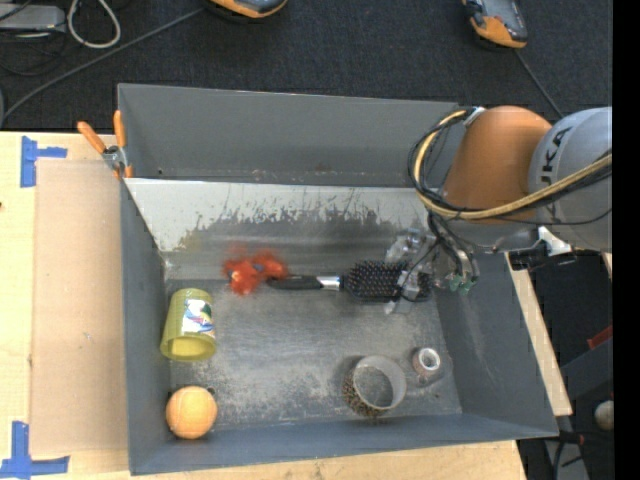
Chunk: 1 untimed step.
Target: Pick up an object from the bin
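My gripper (413, 268) hangs low at the bin's right side, under the arm's orange cover. It is right at the bristle end of a black hairbrush (372, 280), which lies across the middle of the bin with its thin handle pointing left. A crumpled red-orange thing (251, 271) lies at the tip of that handle. Whether the gripper touches the brush head is not visible.
A yellow-green cup (189, 323) lies on its side at the left. An orange ball (191, 412) sits in the front left corner. Near the front right lie a grey tape roll (376, 384) and a small white roll (428, 362).
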Tool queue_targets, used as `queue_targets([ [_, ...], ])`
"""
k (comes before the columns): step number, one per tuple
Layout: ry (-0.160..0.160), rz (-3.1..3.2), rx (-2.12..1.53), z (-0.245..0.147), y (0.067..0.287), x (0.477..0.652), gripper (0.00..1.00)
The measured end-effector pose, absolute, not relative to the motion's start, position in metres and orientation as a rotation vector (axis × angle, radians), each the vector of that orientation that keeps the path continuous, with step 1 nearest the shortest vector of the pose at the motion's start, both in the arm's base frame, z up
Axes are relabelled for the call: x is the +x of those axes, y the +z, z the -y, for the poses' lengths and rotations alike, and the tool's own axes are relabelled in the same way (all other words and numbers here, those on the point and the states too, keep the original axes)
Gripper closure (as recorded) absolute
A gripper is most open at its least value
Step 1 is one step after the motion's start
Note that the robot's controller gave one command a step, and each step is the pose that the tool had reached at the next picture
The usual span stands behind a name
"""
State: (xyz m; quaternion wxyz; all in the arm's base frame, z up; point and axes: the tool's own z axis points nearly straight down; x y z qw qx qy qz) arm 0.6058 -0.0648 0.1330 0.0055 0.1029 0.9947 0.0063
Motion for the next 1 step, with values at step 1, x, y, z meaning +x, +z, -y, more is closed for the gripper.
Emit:
queue_targets([
  [1,0.023,-3.112,0.316,0.075,0.2157,0.613,1.0],
])
